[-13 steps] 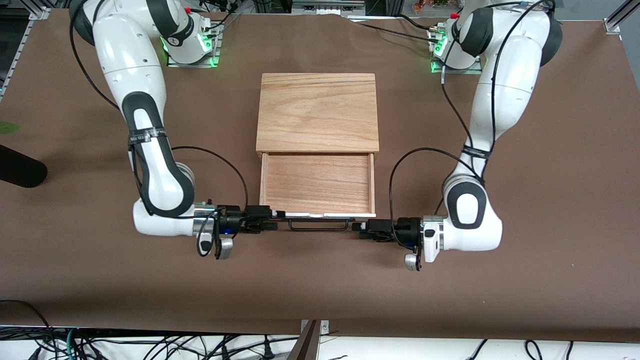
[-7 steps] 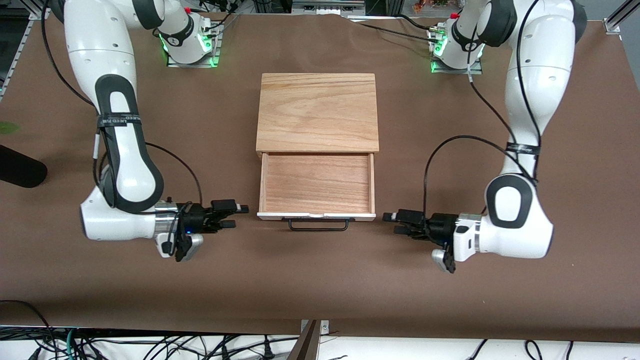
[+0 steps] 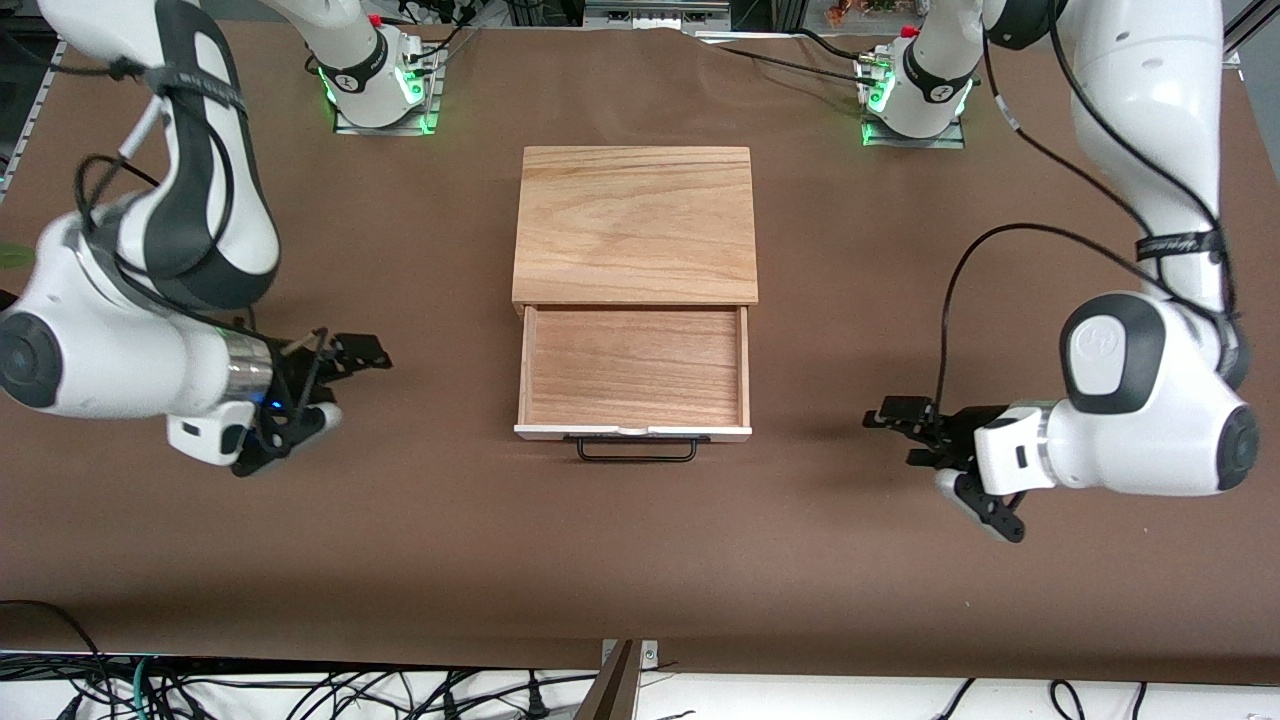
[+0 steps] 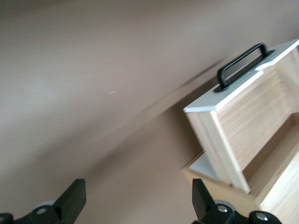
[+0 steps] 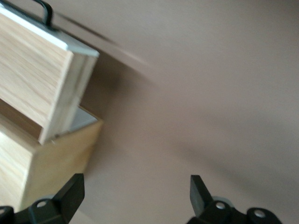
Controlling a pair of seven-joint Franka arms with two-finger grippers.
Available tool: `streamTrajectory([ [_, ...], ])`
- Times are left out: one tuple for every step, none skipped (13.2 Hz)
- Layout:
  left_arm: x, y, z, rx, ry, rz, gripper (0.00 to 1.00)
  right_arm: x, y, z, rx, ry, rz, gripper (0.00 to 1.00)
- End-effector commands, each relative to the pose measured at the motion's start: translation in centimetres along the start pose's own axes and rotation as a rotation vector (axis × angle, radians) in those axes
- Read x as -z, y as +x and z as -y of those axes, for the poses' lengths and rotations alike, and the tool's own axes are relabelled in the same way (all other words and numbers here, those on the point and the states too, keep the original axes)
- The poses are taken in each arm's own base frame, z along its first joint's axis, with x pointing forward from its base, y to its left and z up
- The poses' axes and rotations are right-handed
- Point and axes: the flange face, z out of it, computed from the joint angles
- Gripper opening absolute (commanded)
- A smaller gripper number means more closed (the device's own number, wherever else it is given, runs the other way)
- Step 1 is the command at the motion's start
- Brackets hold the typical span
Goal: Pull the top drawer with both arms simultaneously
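Both wrist views: cabinet body under pulled-out drawer [image 4: 243, 121]; both end effectors released.

Both end effectors off handle [image 3: 636, 450] — left end effector [image 3: 898, 434], right end effector [image 3: 352, 380] swung outward, well apart.

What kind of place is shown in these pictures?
Probably a robotics lab: two bench-mounted arms, the left arm and right arm, over a paper-covered table, loose cables beneath, and one wooden cabinet.

White arms [image 3: 150, 250] — black joint bands, silver wrists, looping black cables.
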Motion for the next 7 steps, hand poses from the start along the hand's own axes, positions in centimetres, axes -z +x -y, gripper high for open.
streamTrajectory([
  [5.5, -2.0, -0.6, -0.007, 0.145, 0.008, 1.00, 4.4, -4.0, 0.3, -0.015, -0.139, 0.067, 1.00],
  [7.8, -2.6, -0.7, -0.010, 0.194, -0.003, 1.00, 6.4, -5.7, 0.7, -0.024, -0.185, 0.101, 1.00],
  [10.1, -3.3, -0.9, -0.011, 0.241, -0.016, 1.00, 7.3, -7.1, 0.9, -0.034, -0.189, 0.129, 1.00],
  [12.1, -3.9, -1.5, -0.019, 0.288, -0.024, 1.00, 8.2, -8.8, 0.6, -0.058, -0.193, 0.124, 1.00],
  [14.1, -4.6, -2.0, -0.022, 0.335, -0.030, 1.00, 8.8, -10.3, -0.4, -0.127, -0.197, 0.105, 1.00],
  [15.9, -5.2, -2.9, -0.030, 0.381, -0.035, 1.00, 9.8, -12.5, -2.0, -0.205, -0.189, 0.076, 1.00],
  [17.6, -6.0, -3.6, -0.033, 0.429, -0.036, 1.00, 9.7, -13.8, -2.0, -0.239, -0.186, 0.061, 1.00],
])
